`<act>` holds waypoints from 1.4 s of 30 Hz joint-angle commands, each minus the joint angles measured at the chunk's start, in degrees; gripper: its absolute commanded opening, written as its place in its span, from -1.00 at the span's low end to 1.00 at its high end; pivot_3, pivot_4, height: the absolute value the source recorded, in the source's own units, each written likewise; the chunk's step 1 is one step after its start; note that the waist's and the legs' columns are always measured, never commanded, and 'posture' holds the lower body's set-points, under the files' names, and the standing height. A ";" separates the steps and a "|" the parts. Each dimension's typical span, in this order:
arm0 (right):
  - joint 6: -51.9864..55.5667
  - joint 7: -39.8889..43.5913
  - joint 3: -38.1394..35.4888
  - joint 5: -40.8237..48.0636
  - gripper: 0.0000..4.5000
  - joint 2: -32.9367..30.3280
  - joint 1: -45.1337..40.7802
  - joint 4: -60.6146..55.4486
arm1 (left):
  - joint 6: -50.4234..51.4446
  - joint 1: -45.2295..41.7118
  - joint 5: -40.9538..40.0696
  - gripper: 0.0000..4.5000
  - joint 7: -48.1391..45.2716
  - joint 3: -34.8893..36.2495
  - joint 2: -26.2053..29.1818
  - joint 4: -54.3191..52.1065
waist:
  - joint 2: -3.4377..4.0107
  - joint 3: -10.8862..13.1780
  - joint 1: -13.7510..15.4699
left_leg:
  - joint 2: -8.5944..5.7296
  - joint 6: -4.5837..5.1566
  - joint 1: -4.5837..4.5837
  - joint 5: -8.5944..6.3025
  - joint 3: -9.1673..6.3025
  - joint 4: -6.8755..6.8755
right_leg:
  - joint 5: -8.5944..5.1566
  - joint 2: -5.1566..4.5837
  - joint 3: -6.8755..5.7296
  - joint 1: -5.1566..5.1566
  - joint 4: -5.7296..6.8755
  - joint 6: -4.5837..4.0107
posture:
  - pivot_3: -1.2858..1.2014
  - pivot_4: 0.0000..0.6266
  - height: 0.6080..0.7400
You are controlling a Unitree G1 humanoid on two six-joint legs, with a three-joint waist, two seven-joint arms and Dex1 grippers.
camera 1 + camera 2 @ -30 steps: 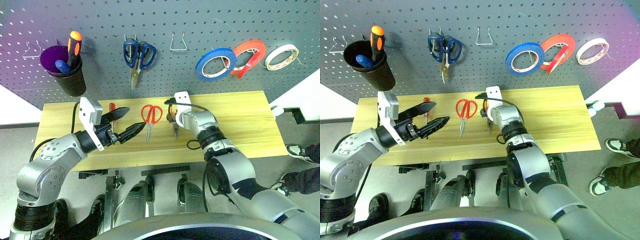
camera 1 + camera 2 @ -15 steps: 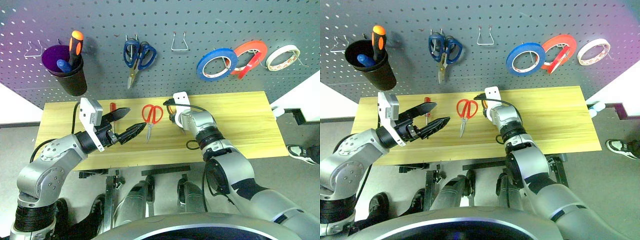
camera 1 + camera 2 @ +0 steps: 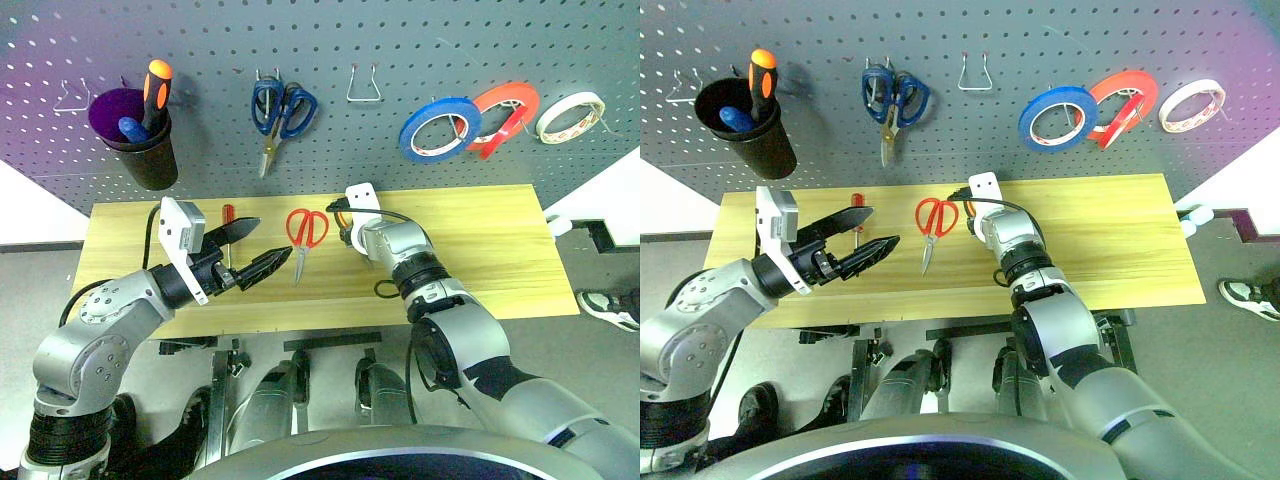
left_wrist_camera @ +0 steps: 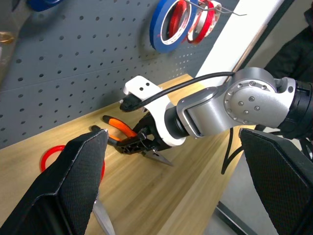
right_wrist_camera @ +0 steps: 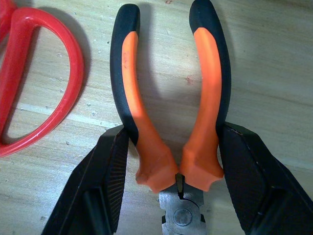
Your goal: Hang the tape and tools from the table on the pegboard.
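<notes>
The pliers (image 5: 171,98) with orange-and-black handles lie on the table (image 3: 480,240), and my right gripper (image 5: 176,132) is shut on them, one finger pressed against each handle near the joint. The red-handled scissors (image 3: 305,230) lie just left of them. Further left lies the small red-handled screwdriver (image 3: 226,214). My left gripper (image 3: 268,240) hovers open and empty over the table's left part, close to the screwdriver. A red tape ring (image 3: 503,104) hangs on the pegboard (image 3: 400,40) between two other rolls.
On the pegboard hang a black cup (image 3: 145,160) with an orange-and-black screwdriver, blue-handled scissors (image 3: 281,108), a bare wire hook (image 3: 362,87), a blue roll (image 3: 436,128) and a white roll (image 3: 568,115). A person's shoe (image 3: 610,306) shows at the right.
My right gripper's fingers have closed in onto the pliers' handles. The left arm has kept still. The whole picture has shifted slightly.
</notes>
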 commanded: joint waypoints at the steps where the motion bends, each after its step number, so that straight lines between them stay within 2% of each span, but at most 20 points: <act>1: 0.20 -0.22 -1.17 0.57 0.10 -0.53 1.40 -2.74 | -0.70 0.75 -0.54 1.00 -0.49 0.52 0.48 -1.81 | 0.00 0.00 0.04 | 0.00 0.00 0.00 0.00 0.00 -0.01 | 0.00 0.00 0.00 -0.01 0.00 0.00 | 0.06 0.16 0.74; 9: 5.94 2.65 -2.35 2.09 0.10 -2.72 5.84 -14.57 | -1.58 3.57 -0.07 1.00 -1.59 2.91 2.31 -1.03 | 0.00 0.00 0.19 | 0.00 -0.07 -0.08 0.04 0.01 -0.19 | 0.00 0.00 -0.01 -0.11 -0.10 0.00 | 0.05 0.12 0.74; 15: 9.92 5.26 -3.41 4.68 0.10 -3.13 8.77 -24.73 | -2.28 3.38 0.23 1.00 -1.40 2.79 2.28 -0.33 | 0.00 0.00 -0.04 | 0.00 -0.18 -0.56 0.14 0.01 -0.20 | 0.01 0.01 -0.05 -0.38 -0.04 -0.01 | 0.05 0.07 0.74; 21: 16.84 8.52 -9.43 12.81 0.10 -1.95 14.88 -39.15 | -3.05 2.69 0.62 1.00 -2.23 2.87 3.04 0.96 | -0.02 -0.02 0.22 | 0.00 -0.19 -0.62 0.15 0.01 -0.20 | 0.01 0.01 -0.19 -0.37 -0.05 -0.01 | 0.03 0.04 0.74; 27: 20.26 11.28 -7.94 15.33 0.10 -3.19 19.94 -48.11 | -3.62 1.95 1.24 1.00 -3.23 2.88 3.35 2.22 | -0.03 -0.03 0.08 | -0.01 -0.21 -0.61 0.15 0.01 -0.15 | 0.02 0.00 -0.21 -0.37 -0.03 0.00 | 0.01 -0.02 0.74; 42: 15.73 19.77 -10.53 24.63 0.10 -6.54 25.88 -59.71 | -4.39 -0.07 2.06 1.00 -4.83 3.59 4.50 4.62 | -0.13 -0.13 -0.11 | -0.01 -0.22 -0.62 0.18 0.02 -0.02 | 0.03 0.02 -0.23 -0.32 0.05 0.00 | -0.02 -0.15 0.74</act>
